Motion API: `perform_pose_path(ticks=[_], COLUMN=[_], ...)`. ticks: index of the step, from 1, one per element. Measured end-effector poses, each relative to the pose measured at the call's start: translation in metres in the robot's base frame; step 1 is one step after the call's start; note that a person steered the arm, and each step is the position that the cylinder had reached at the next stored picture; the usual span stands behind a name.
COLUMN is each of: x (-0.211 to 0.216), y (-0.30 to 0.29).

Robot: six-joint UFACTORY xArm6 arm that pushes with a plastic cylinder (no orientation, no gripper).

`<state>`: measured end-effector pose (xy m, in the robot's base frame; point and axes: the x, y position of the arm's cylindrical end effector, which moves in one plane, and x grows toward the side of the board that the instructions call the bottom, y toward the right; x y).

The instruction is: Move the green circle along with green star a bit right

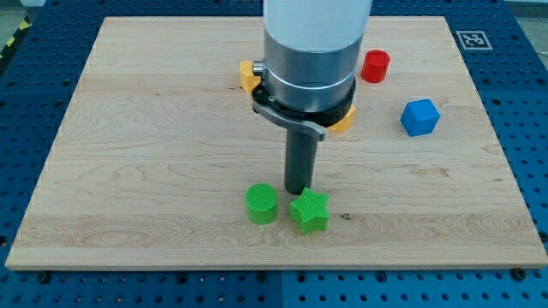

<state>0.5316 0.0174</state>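
Our tip (299, 190), holding nothing, sits just behind green circle (262, 204) and green star (309, 212); rightward push seemingly undone.

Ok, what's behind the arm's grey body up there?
Two yellow bits poke out: one at the view's left of the grey body, one at its lower right. Their shapes are covered. My tip sits just above the green circle and green star.

Arm body: broad cylinder, pale grey-white upper section, darker metallic grey band below. Black collar ring under the band, with a thin silver bracket edge on it. Straight dark rod descends from the collar, matte black, round in section; my tip (299, 191) blunt.
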Motion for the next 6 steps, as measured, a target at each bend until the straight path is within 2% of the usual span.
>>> perform_pose_path(ticks=[2, 6], x=[-0.009, 0.017], y=[-0.094, -0.103])
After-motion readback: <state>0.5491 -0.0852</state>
